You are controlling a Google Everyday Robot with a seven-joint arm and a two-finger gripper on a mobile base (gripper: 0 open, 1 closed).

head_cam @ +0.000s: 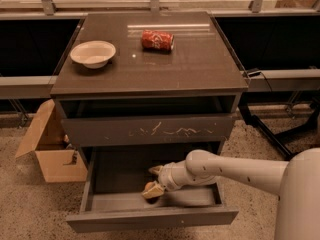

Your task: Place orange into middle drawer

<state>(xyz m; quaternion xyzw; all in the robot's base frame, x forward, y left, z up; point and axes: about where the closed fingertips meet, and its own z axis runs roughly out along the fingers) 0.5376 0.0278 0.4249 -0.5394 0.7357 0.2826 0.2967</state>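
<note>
The middle drawer (150, 219) is pulled out below the drawer front with white scratch marks (160, 131). My gripper (153, 181) reaches from the right into this drawer, low over its floor. Its fingers are spread apart. The orange (148, 186) lies on the drawer floor between them, against the nearer fingertip (152, 193), with a dark gap to the farther one. Only a small part of the orange shows.
On the cabinet top stand a white bowl (93, 53) at the left and a red soda can (157, 40) lying on its side. An open cardboard box (50, 146) sits on the floor at the left. My arm (235, 171) crosses the drawer's right side.
</note>
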